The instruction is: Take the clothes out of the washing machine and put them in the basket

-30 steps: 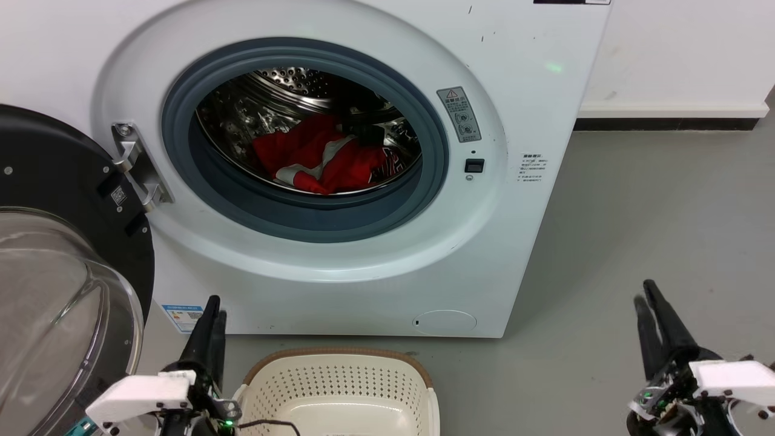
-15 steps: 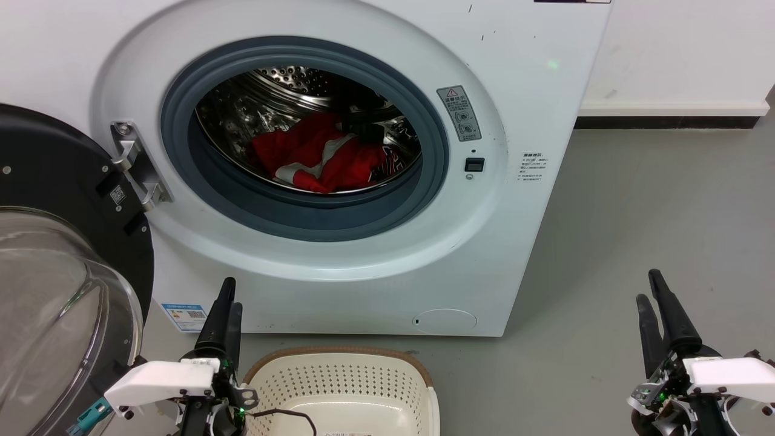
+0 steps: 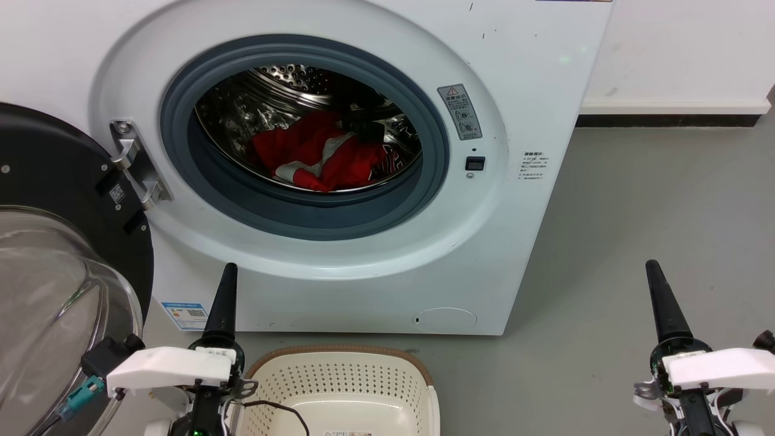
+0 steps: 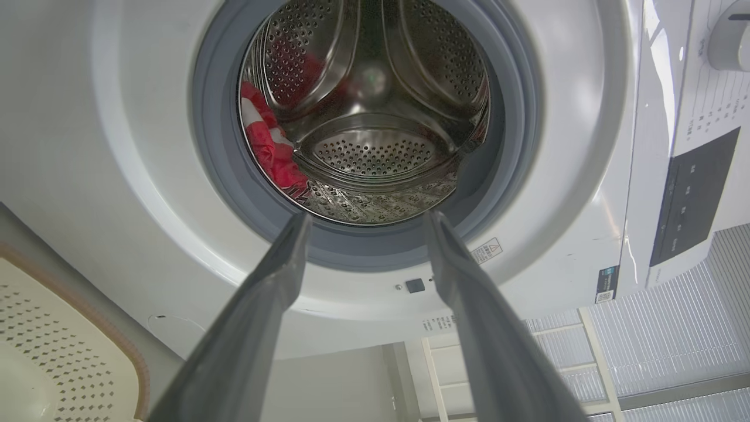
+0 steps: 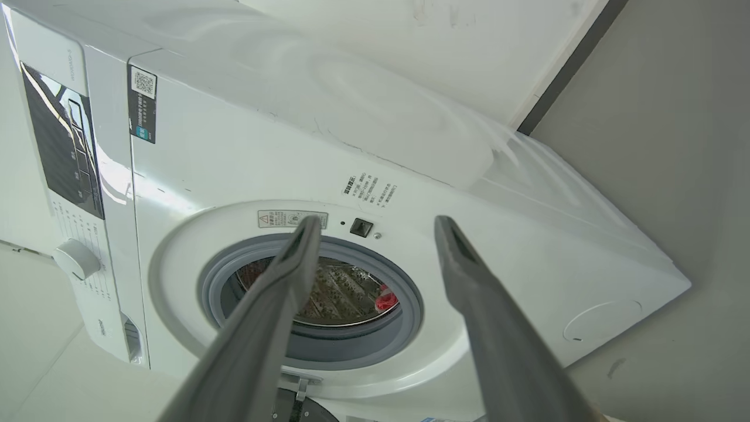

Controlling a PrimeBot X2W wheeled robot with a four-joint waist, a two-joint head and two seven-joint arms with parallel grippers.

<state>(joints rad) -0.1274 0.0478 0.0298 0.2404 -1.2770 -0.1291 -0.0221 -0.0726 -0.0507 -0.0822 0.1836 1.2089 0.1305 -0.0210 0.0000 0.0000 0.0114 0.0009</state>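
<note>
Grey floor (image 3: 654, 200) runs out to the right of the appliance and meets a white wall (image 3: 678, 48) along a dark skirting strip (image 3: 666, 124).

At the lower left of the head view the left pincer (image 3: 229, 274) points upward in front of the lower front panel of the washing machine (image 3: 533, 72). In its wrist view the two grey fingers (image 4: 275, 281) are spread wide with nothing between them, and they are aimed at the porthole. Just to its right sits the basket (image 3: 339, 353), its brown rim close to the foot of the washing machine and a label sticker on its bottom. On the other side of the left pincer the door (image 3: 54, 175) is swung fully open, a black frame with a bulging glass bowl.

The right pincer (image 3: 652, 272) stands at the lower right above bare floor, well apart from the washing machine and from the basket. Its wrist view shows its fingers parted as well, holding nothing, and facing the front of the washing machine at a slant.

The clothes (image 3: 321, 160) are inside the washing machine. They lie as a rumpled red heap with a white band on the bottom of the shiny perforated drum (image 3: 272, 97), behind the grey rubber rim (image 3: 315, 221), and neither pincer touches them.
</note>
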